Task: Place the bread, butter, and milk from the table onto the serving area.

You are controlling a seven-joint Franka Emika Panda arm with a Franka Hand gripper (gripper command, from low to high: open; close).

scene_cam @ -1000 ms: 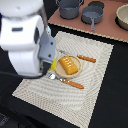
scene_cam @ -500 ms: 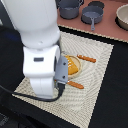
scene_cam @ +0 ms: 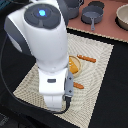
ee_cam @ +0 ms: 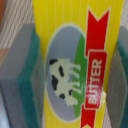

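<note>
In the wrist view a flat yellow butter packet (ee_cam: 75, 55) with a red band, a green patch and a cow fills the picture between my two fingers (ee_cam: 22, 75), whose green-edged pads stand on either side of it. The pads grip it. In the exterior view the white arm (scene_cam: 47, 55) covers part of the striped beige placemat (scene_cam: 100, 65). Only part of the tan plate with the orange bread (scene_cam: 74, 66) shows beside the arm. The butter is hidden behind the arm there. The milk is out of view.
An orange-handled knife (scene_cam: 87, 59) and a fork handle (scene_cam: 78, 85) lie on the placemat by the plate. The brownish-pink counter (scene_cam: 107, 30) beyond holds dark pots (scene_cam: 92, 15) and a bowl (scene_cam: 122, 17). Black table (scene_cam: 112, 105) surrounds the mat.
The arm has swung across the exterior view toward its lower middle and now covers the plate and much of the placemat.
</note>
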